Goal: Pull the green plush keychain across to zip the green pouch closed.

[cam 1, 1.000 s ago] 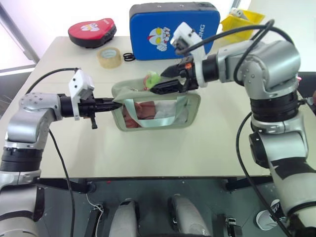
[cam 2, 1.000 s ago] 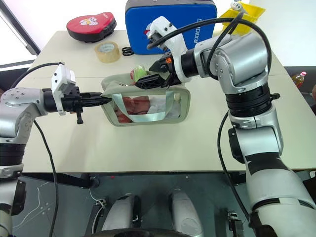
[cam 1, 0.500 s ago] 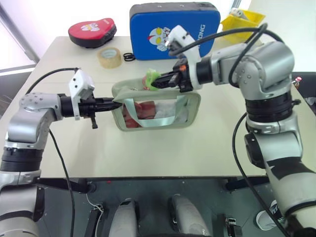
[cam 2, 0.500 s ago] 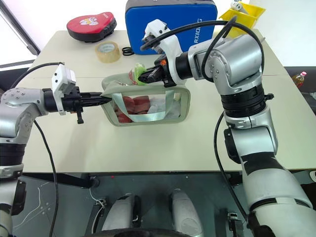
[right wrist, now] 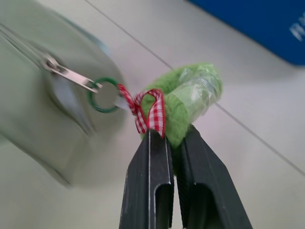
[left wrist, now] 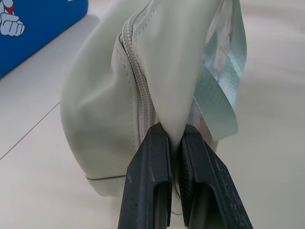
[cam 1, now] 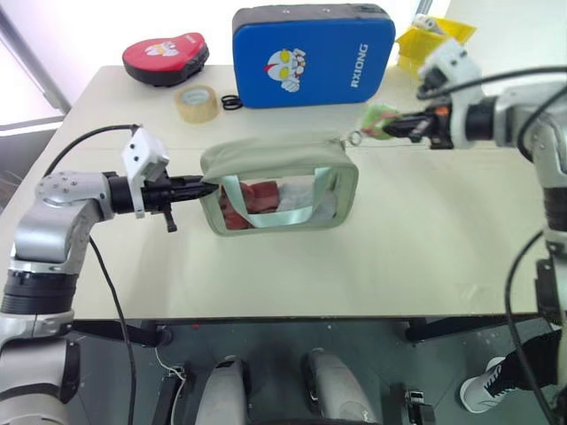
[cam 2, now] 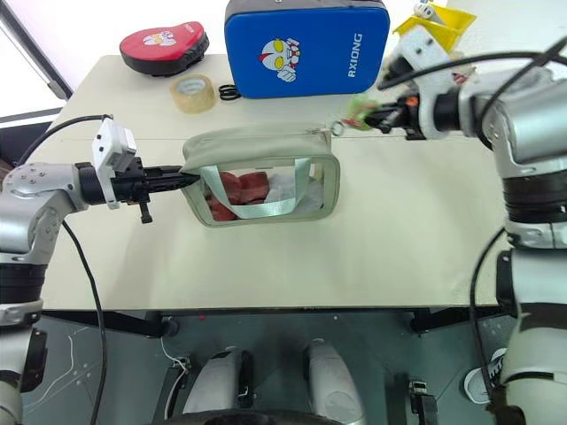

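My left end effector [left wrist: 174, 143] is clamped on the left end of the green pouch [cam 1: 275, 181], its two black fingers [left wrist: 152, 162] pinching a fold of the pale fabric just beside the zip teeth and the pale green strap [left wrist: 217, 95]. The pouch stands on the worktop [cam 1: 399, 239], roughly at its middle, with its clear window panel facing me and red and white contents visible through it.

My right end effector [right wrist: 172, 138] is closed on the green plush keychain [right wrist: 188, 95], gripping the fuzzy lime-green charm next to a small red-and-white checked ribbon [right wrist: 150, 109]. From the ribbon a green ring [right wrist: 102, 95] leads to the metal zip pull [right wrist: 66, 74], which sits at the right end of the pouch's top. In the head views the keychain [cam 1: 379, 119] hangs just beyond the pouch's upper right corner, above the worktop, and the pouch's top looks closed along its length.

Behind the pouch a large blue case [cam 1: 312, 55] with a cartoon print stands near the far edge of the worktop. To its left lie a beige tape roll [cam 1: 196, 103], a pair of black scissor handles and a red padded case [cam 1: 165, 55]. A yellow bin [cam 1: 432, 40] sits at the far right corner.
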